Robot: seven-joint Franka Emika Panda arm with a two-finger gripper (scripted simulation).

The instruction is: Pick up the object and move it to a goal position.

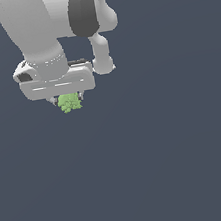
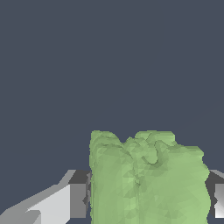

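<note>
White gripper [image 1: 69,99] hangs below the arm's broad hand block in the exterior view, at about eleven o'clock from the middle of that picture, with its short dark fingers barely showing under the block. Between them sits the light-green lumpy object [image 1: 70,103], poking out just under the fingers and narrower than the block above it. In the wrist view the object [image 2: 146,179] fills the space between the two fingers [image 2: 78,194], one grey-and-dark finger on each side and each touching or very nearly touching its bumpy flanks, so the jaws appear clamped on the clump; the exact contact is hard to judge at this closeness. Behind the object lies only plain dark blue-grey background, and no shadow or surface line shows beneath it. From the hand block the arm [image 1: 33,23] rises toward twelve o'clock and leaves the picture.
</note>
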